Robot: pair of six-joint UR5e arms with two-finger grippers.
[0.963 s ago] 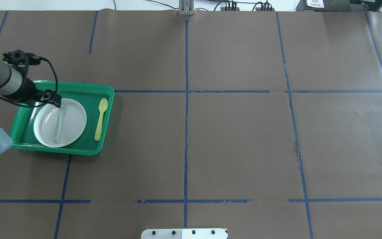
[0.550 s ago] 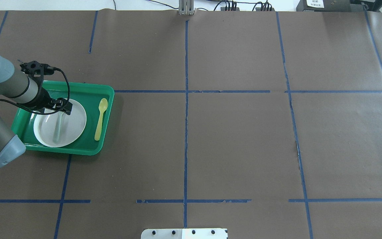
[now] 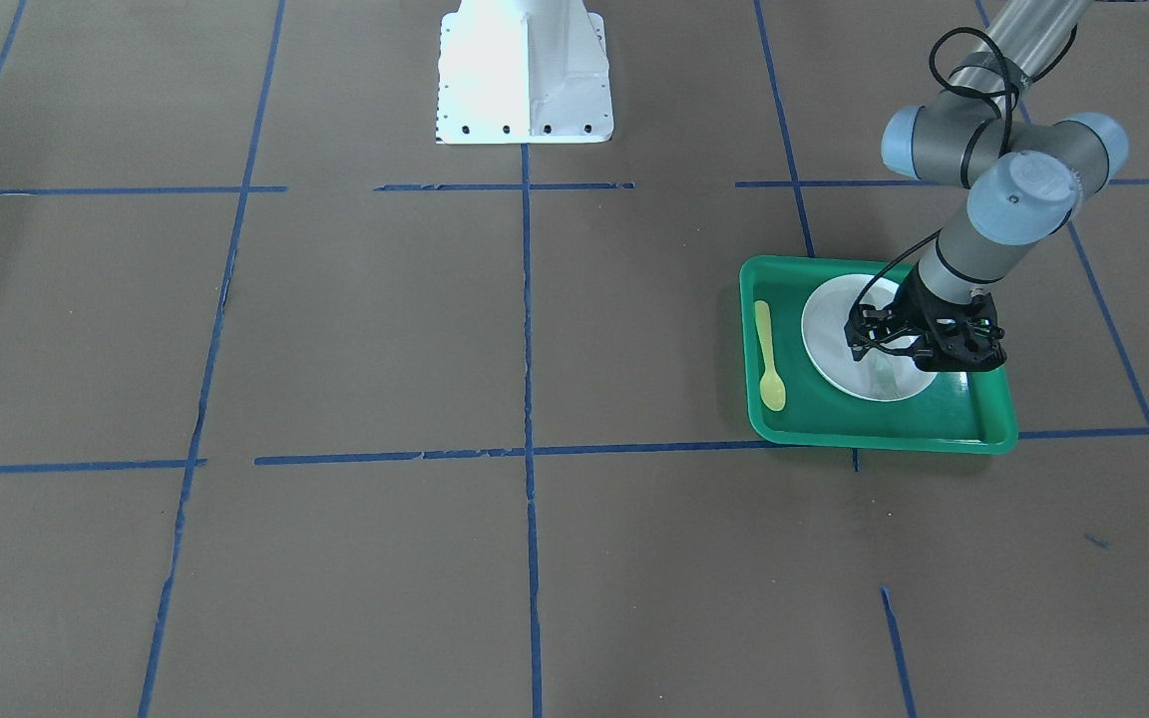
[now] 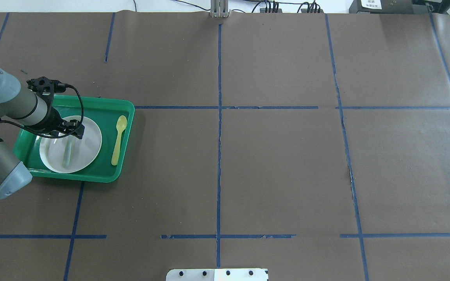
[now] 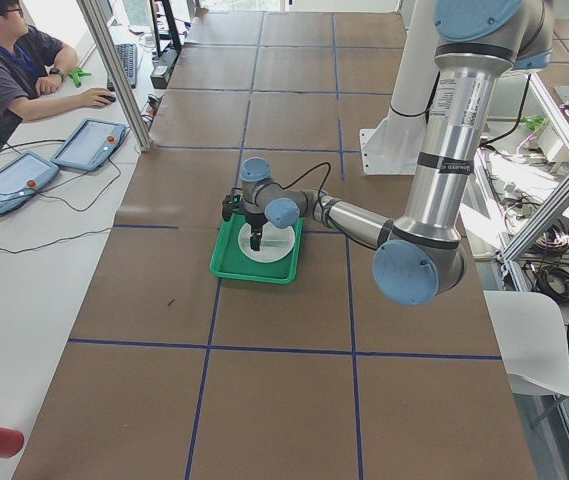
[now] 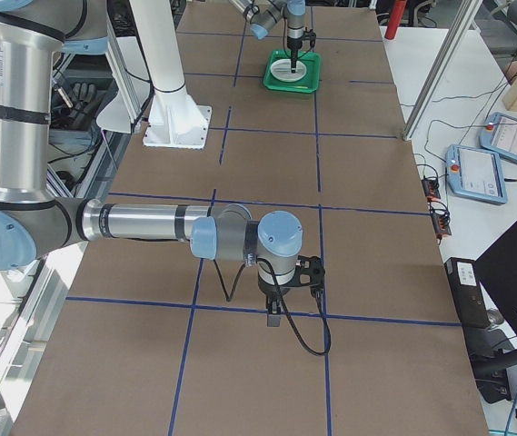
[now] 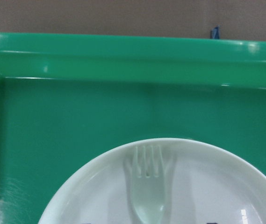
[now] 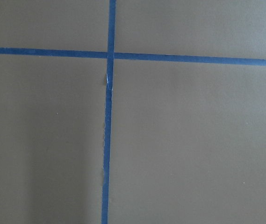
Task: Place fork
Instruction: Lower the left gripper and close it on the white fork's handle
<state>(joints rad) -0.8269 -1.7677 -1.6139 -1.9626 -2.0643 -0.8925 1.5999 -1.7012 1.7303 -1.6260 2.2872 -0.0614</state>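
The pale translucent fork (image 4: 68,154) lies on a white plate (image 4: 90,144) in a green tray (image 4: 104,104), tines towards the table's far side. My left gripper (image 4: 68,134) hangs low over the fork's upper part, open, one finger on each side of it. The left wrist view shows the fork's tines and bowl (image 7: 147,186) on the plate (image 7: 207,177), with dark fingertip ends at the bottom edge. In the front-facing view the gripper (image 3: 919,357) hides most of the fork (image 3: 884,379). My right gripper (image 6: 273,316) shows only in the exterior right view; I cannot tell whether it is open or closed.
A yellow plastic spoon (image 4: 118,139) lies in the tray to the right of the plate in the top view, to its left in the front-facing view (image 3: 767,354). The tray's raised rim (image 7: 123,51) surrounds the plate. Brown paper with blue tape lines (image 8: 107,116) covers the table. The robot's white base (image 3: 525,70) stands mid-table.
My left gripper has come down around the fork. The fork, plate and spoon have not moved.
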